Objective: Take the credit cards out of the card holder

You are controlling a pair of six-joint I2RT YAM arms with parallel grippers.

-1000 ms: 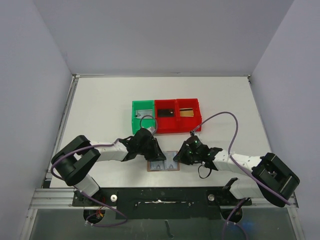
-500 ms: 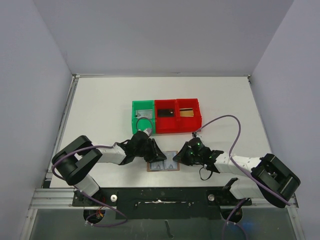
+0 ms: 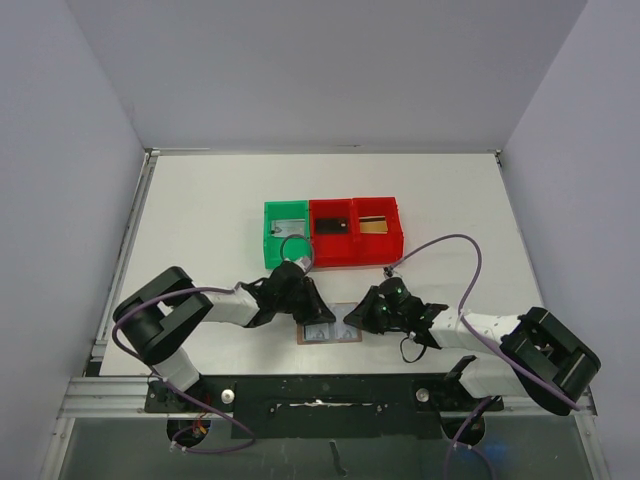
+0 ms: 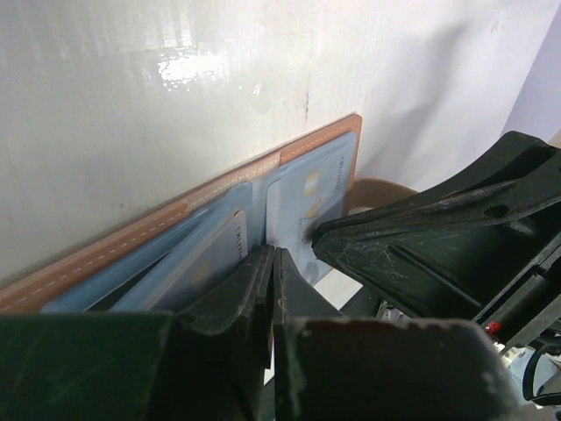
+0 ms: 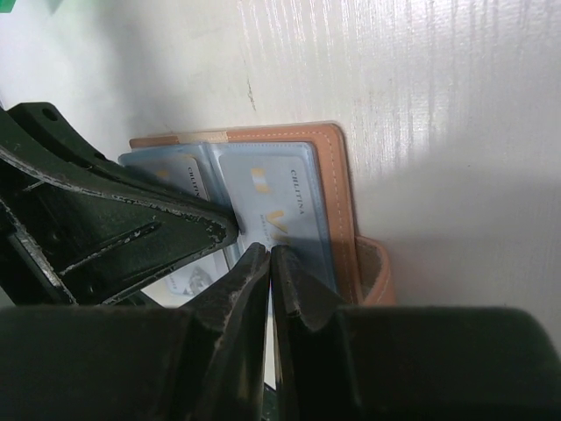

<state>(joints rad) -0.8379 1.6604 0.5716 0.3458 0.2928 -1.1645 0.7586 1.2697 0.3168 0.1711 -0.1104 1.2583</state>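
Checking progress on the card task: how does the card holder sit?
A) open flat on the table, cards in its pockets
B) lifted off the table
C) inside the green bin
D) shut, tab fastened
A: the card holder lies spread open on the table, with cards showing in its pockets.

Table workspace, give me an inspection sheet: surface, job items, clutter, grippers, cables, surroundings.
Surface: white table, no spills seen.
Job's things: brown card holder lies open between the arms; pale blue cards sit in its pockets.
Clutter: green bin and red bins in a row behind it; a dark item and a tan item in the red ones.
Grippers: left gripper and right gripper both shut, tips at the card holder.
Cables: purple cable loops along each arm.
Surroundings: plain grey walls; metal rail at the near edge.
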